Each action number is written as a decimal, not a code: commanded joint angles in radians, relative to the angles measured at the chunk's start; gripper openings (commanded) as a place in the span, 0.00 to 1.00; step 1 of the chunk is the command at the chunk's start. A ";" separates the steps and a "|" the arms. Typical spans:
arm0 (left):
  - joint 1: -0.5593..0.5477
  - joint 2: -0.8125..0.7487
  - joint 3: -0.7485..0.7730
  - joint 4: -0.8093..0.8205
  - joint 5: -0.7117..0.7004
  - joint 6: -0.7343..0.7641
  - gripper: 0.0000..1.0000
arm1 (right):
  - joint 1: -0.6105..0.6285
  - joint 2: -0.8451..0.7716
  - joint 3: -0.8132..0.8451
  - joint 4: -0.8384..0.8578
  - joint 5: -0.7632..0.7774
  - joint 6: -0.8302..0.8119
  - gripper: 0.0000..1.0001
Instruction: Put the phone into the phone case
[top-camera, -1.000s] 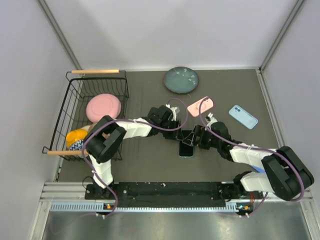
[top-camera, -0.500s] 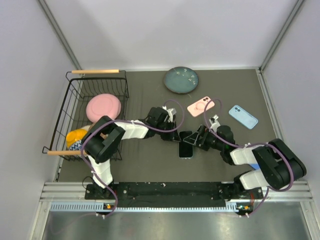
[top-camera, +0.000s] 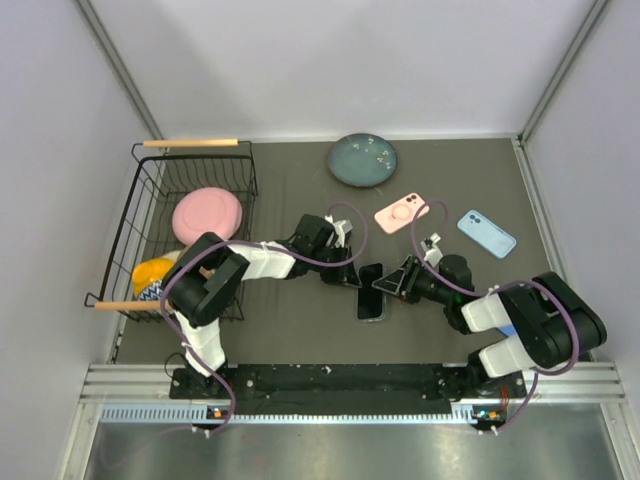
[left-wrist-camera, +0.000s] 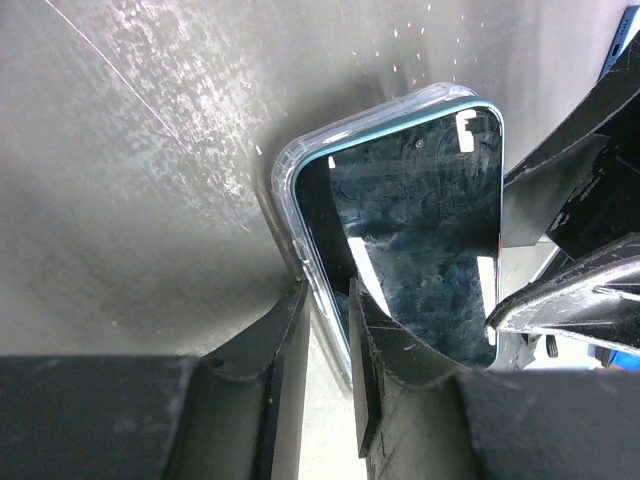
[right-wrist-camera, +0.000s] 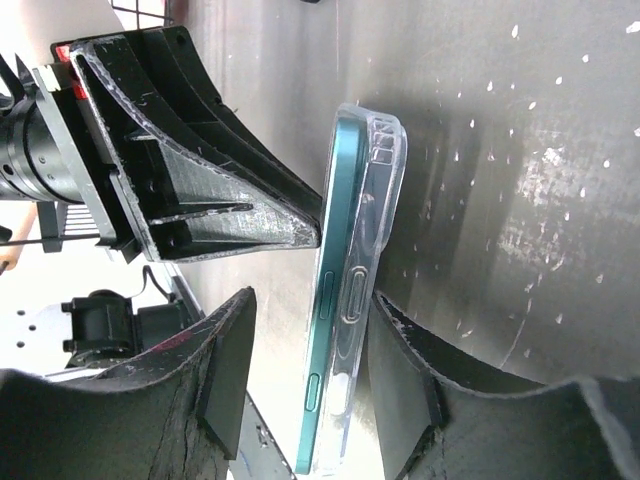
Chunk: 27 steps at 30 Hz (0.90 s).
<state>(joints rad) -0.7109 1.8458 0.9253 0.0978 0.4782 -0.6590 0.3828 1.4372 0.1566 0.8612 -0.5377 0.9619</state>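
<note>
In the middle of the top view, the teal phone is lying in the clear case on the dark table, not fully seated. The left gripper is pinching the case's rim between 2 narrow fingers. The right gripper is straddling phone and case, its 2 fingers spread wider.

overhead; both wrists close on phone

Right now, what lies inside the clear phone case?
A teal-edged phone, dark screen showing. Its back is covered by the case; full seating is unclear.
</note>
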 joint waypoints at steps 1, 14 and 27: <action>-0.013 0.006 -0.034 -0.093 -0.033 0.045 0.27 | -0.005 0.017 0.004 0.166 -0.079 0.017 0.46; -0.009 -0.002 -0.040 -0.121 -0.050 0.059 0.27 | -0.007 0.078 0.031 0.171 -0.099 0.018 0.00; 0.008 -0.068 -0.037 -0.145 -0.079 0.067 0.36 | -0.007 -0.075 0.112 -0.272 0.012 -0.166 0.00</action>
<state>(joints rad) -0.7040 1.8210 0.9195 0.0422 0.4713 -0.6281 0.3664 1.4448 0.2199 0.7425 -0.5842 0.9184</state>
